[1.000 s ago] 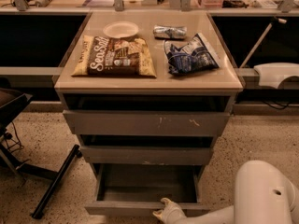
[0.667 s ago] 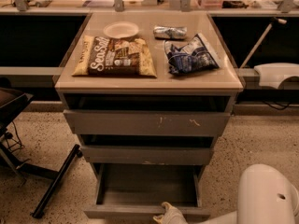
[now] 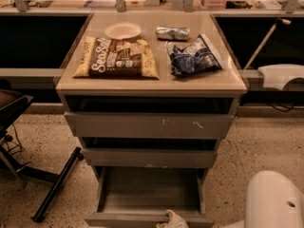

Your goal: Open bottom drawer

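Currently the bottom drawer [image 3: 149, 190] stands pulled out, lowest of 3 grey fronts, its shallow tray exposed. The gripper [image 3: 174, 219] sits at this drawer's front edge, right of centre; whether it is open or closed cannot be determined. Above the drawer, the tabletop [image 3: 156, 82] carries a brown chip bag [image 3: 116, 57], a blue bag [image 3: 192, 56] and 1 plate [image 3: 122, 30].

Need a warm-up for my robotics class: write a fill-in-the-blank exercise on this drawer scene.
The bottom drawer is pulled farther out than the ____ drawers above it.
The hand sits at that drawer's ____ edge.
Seen from the camera, the brown snack bag lies ____ of the blue bag.
The white plate rests on ____ of the cabinet.
Missing words: two, front, left, top.
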Tool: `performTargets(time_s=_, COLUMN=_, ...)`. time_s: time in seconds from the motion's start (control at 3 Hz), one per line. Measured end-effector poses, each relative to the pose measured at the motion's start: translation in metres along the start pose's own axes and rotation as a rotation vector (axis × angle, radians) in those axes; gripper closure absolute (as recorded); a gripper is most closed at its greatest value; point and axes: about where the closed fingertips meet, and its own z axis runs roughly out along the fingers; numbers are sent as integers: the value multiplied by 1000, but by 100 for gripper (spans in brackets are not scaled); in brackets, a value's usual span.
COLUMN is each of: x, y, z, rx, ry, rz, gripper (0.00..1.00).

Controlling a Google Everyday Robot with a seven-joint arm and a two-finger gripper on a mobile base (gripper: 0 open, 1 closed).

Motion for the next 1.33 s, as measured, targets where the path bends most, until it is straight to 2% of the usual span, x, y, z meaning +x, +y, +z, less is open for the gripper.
performTargets(time_s=1.0, x=6, y=7, z=-16, rx=11, ry=2, rz=11, gripper=100)
performTargets(time_s=1.33, x=6, y=7, z=-16, rx=11, ry=2, rz=11, gripper=81)
